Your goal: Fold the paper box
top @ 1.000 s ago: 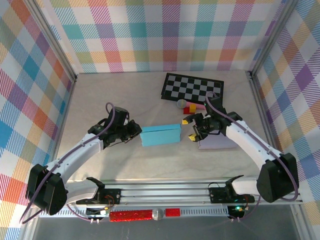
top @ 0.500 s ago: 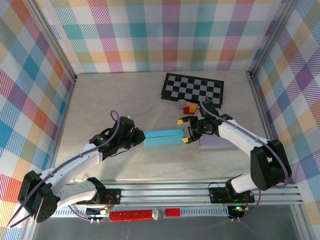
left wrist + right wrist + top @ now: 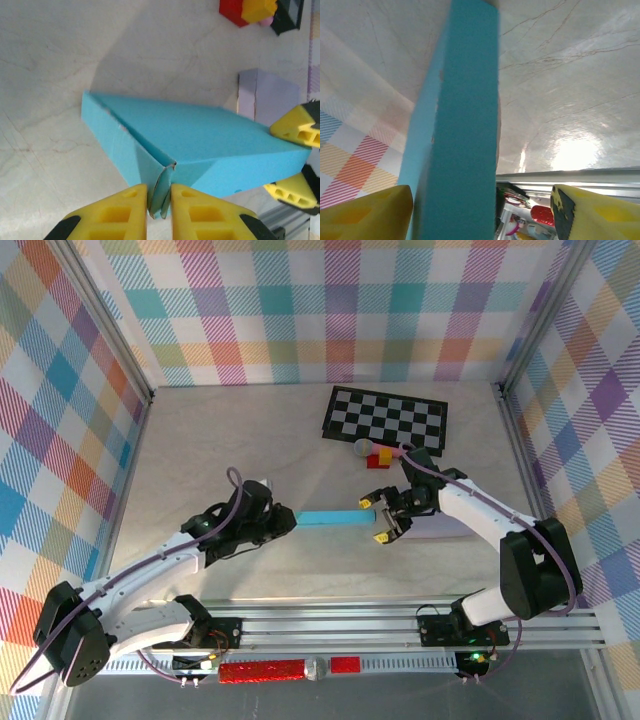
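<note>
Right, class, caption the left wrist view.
Left gripper pinches a flap of the blue paper box; open right gripper straddles its far end.

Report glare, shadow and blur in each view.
Right wrist: a bright glare patch on the table, and the blue paper box is so close that it looks soft. Left wrist: the box throws a soft shadow on the table beyond it, and its edges are crisp. Top external: even light, sharp, with faint shadows.

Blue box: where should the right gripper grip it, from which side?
Take the blue box by its right end, coming from the right: the left gripper pinches the left-end flap, and the open right gripper straddles that narrow end, so closing across its flat faces should hold.
</note>
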Available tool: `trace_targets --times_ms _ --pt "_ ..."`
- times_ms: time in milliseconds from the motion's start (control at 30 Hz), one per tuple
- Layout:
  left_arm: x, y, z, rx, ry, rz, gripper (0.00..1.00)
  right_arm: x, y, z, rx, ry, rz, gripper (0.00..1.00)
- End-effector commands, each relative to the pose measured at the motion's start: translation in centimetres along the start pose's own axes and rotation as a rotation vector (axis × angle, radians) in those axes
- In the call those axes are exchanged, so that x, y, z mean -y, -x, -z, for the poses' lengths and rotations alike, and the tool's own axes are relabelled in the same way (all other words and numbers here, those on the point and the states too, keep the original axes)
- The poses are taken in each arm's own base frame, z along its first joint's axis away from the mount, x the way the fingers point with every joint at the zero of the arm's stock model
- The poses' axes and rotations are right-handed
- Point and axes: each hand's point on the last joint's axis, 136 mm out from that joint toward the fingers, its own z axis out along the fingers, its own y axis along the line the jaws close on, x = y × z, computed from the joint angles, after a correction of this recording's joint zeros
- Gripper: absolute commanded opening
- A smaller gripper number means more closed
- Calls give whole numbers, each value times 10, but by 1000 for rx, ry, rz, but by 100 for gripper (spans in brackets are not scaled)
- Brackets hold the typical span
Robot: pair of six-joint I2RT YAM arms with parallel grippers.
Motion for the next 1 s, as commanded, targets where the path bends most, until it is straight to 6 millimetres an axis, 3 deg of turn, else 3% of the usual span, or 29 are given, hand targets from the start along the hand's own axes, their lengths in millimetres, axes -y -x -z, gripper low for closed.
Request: trace_targets --times_ms 0,100,333,467,600,633,667,700,767,833,867,967 --pt "-69 -52 -5 -181 251 13 17 0 -5 6 -13 -23 65 70" --pt "-73 -53 1 -171 255 6 18 3 -4 6 -9 -38 93 66" --pt "-74 -47 2 -134 265 23 23 4 0 12 26 -79 174 68" --pt "-56 -26 7 -65 245 45 31 -14 9 24 107 -58 356 67" --pt "-22 9 13 -2 179 47 37 -30 18 46 243 -47 595 67" --pt "-15 18 14 12 166 41 39 -33 21 55 286 -48 643 68" --pt "-9 28 16 30 152 34 41 -36 22 65 335 -45 696 80" --pt "-3 38 19 53 140 28 43 -40 23 75 383 -38 749 100" --pt "3 57 24 96 115 36 48 -45 24 94 463 -33 808 99" --pt "4 74 30 138 97 46 57 -46 27 114 555 -37 829 99" --pt "3 84 34 163 88 51 98 -44 29 125 612 -47 829 99" --pt "2 112 48 252 47 59 100 -41 33 159 772 -63 845 99"
